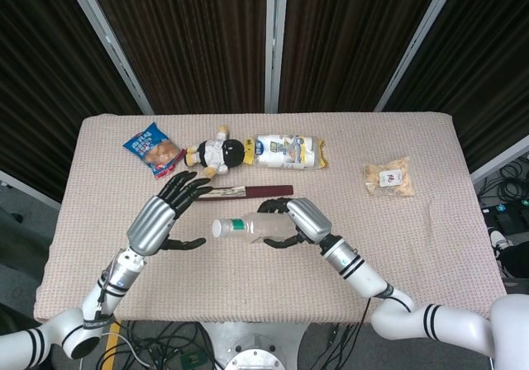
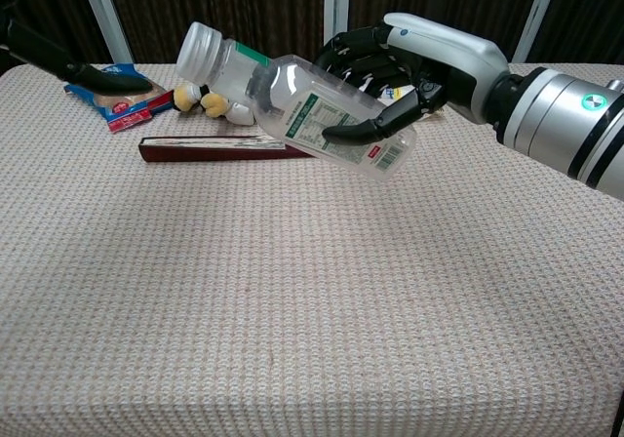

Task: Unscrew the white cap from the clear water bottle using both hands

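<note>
Gripping a clear water bottle (image 1: 252,226) above the middle of the desk (image 1: 430,246), the right hand (image 1: 296,220) wraps its dark fingers around the labelled body. The bottle lies tilted, its white cap (image 1: 219,229) pointing left and still on. Just left of the cap, the left hand (image 1: 163,219) hovers with fingers spread, grasping nothing. Along the far side lie a blue snack bag (image 1: 153,149), a plush toy (image 1: 216,153) and a dark red folded fan (image 1: 248,192).

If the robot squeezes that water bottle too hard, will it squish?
Probably a bit. The clear water bottle looks like thin plastic and seems empty, so likely light and dentable. The right hand holds its round body tilted; set down, it could roll.
</note>
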